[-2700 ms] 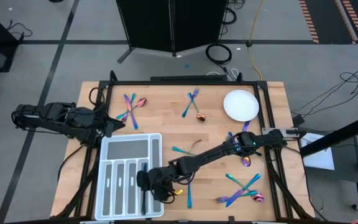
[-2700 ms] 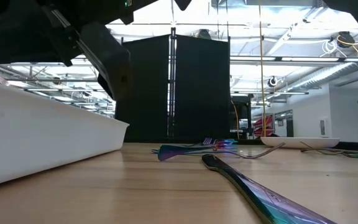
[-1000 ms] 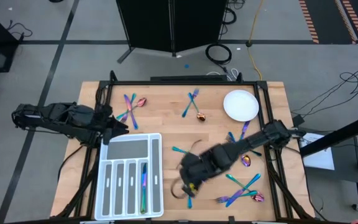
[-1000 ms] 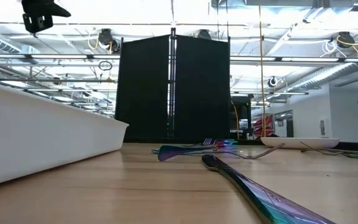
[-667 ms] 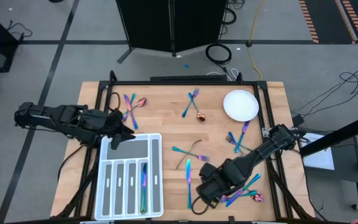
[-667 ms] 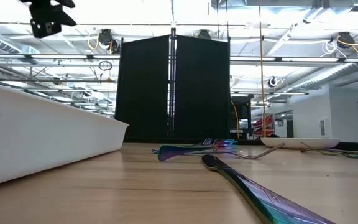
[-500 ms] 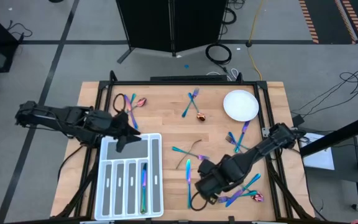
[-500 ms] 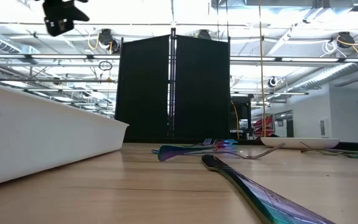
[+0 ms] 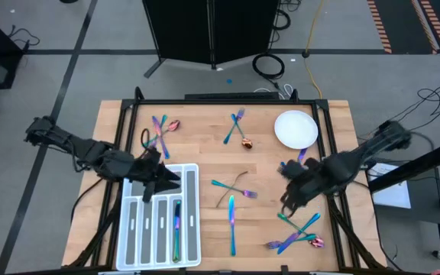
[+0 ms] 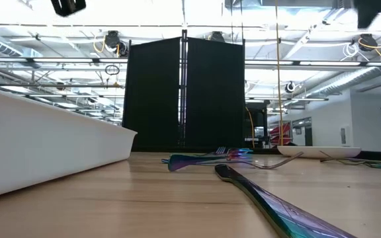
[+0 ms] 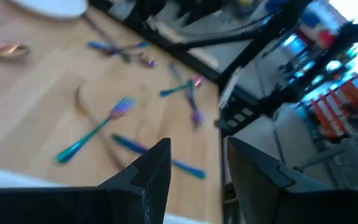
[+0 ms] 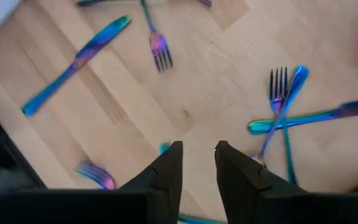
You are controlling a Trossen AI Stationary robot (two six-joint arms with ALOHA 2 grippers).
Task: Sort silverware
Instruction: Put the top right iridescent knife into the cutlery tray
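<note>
Iridescent forks, knives and spoons lie scattered flat on the wooden table: a cluster at the far left, a fork with a coppery spoon, a fork and knife at the middle, a knife, and crossed pieces at the near right. One piece lies in a slot of the white tray. My left gripper hangs open over the tray's far section. My right gripper hangs open above bare wood, pointing down, with a crossed fork, spoon and knife beside it.
A round white plate sits at the far right. More silverware lies between the plate and my right gripper. In the low view a knife lies close to the camera, and the tray's wall fills the left.
My right gripper has swung from over the tray's near right part toward the right edge and a little farther away. My left gripper has moved toward the right and the near edge, from the tray's far left corner to over its far section.
</note>
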